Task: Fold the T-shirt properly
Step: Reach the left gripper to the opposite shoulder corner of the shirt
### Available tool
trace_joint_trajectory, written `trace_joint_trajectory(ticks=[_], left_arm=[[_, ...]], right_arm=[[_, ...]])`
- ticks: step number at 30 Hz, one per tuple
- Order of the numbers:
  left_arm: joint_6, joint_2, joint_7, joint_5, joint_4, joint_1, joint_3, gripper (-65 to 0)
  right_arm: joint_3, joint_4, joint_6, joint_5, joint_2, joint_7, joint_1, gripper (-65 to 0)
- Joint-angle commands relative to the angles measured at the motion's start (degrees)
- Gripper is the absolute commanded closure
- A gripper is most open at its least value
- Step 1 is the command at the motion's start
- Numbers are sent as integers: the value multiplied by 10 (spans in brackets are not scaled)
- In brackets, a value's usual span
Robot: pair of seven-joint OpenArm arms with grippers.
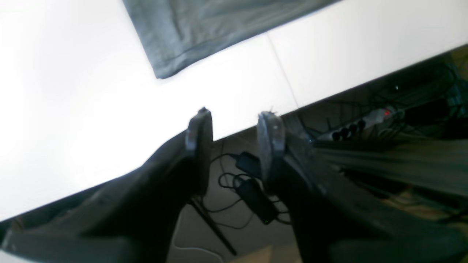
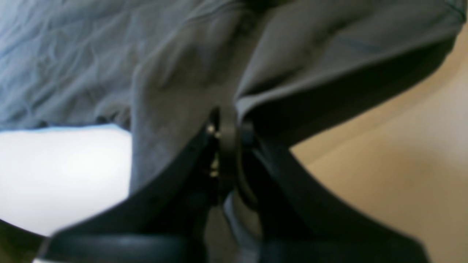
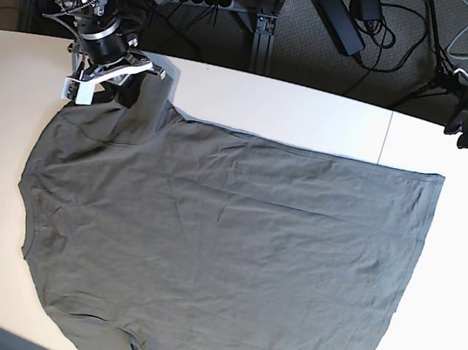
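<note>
The dark olive-grey T-shirt lies spread flat on the white table, neck end to the left and hem to the right. My right gripper is at the shirt's far-left sleeve. In the right wrist view it is shut on a lifted fold of the fabric. My left gripper hovers at the table's far right edge, apart from the hem corner. In the left wrist view it is open and empty, with the hem corner beyond it.
A seam runs across the table top. Beyond the far edge, on the floor, lie a power strip, power adapters and several cables. The near sleeve lies by the front edge.
</note>
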Motion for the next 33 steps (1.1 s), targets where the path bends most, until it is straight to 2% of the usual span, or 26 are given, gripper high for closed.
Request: trace_joint_trajectory(ticks=[1, 5, 10, 14, 16, 20, 24, 30, 33], left_arm=[[-3, -16, -9, -9, 0, -7, -7, -241], [-3, -37, 0, -23, -25, -41, -7, -241], [-5, -64, 21, -71, -73, -90, -6, -241], [-42, -84, 35, -123, -131, -129, 5, -241], [-45, -92, 40, -139, -171, -159, 27, -241], [-77, -93, 72, -198, -280, -242, 98, -241], [-77, -90, 99, -243, -399, -336, 169, -241], [-77, -88, 163, -329, -549, -448, 231, -241], [-77, -83, 187, -352, -594, -487, 266, -241]], right_arm=[[-1, -1, -4, -15, 0, -28, -6, 0], [-1, -1, -2, -18, 0, -28, -6, 0], [-1, -1, -2, -18, 0, -28, -6, 0], [1, -1, -2, -18, 0, -28, -6, 0], [1, -1, -2, -18, 1, -28, -6, 0], [1, -1, 0, -18, 0, -27, -6, 0], [2, -1, 17, -18, 2, -28, -7, 0], [3, -1, 18, -18, 3, -28, -6, 0], [3, -1, 18, -18, 3, -28, -6, 0]])
